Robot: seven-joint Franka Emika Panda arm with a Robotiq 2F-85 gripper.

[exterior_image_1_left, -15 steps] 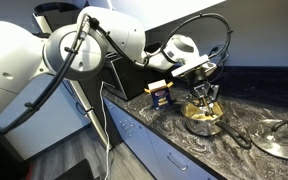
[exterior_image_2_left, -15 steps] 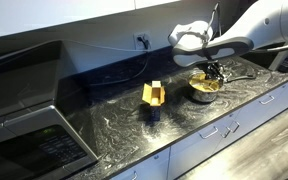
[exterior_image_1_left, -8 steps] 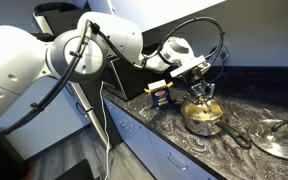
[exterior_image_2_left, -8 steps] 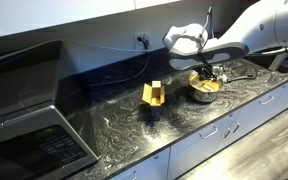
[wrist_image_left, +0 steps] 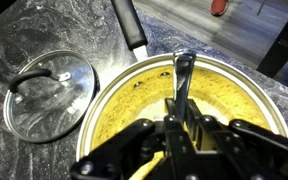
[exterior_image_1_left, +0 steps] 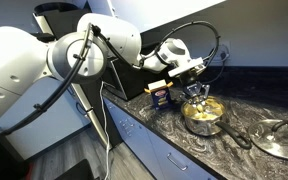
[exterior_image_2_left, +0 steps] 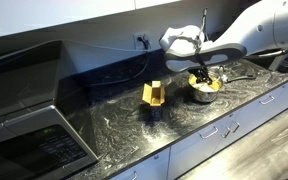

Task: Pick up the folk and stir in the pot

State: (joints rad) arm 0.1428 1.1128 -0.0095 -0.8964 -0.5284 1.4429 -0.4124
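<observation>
The gripper [wrist_image_left: 181, 128] is clenching the fork [wrist_image_left: 181, 82] between its fingers and holding it down inside the pot [wrist_image_left: 119, 110]. In the wrist view the steel shaft is pointing toward 12 o'clock across the pale yellow interior; the fork's far end is too blurred to make out. The pot's dark handle [wrist_image_left: 130, 27] is running off toward 11 o'clock. The round lid [wrist_image_left: 50, 95] is lying flat on the marbled countertop [wrist_image_left: 24, 30] at the pot's 9 o'clock, near the rim, though I cannot tell whether the two are touching. In both exterior views the gripper is hanging directly over the pot, which is sitting on the dark counter. In an exterior view a yellow and blue box [exterior_image_1_left: 161, 93] is standing at the pot's 10 o'clock, apart from it.
</observation>
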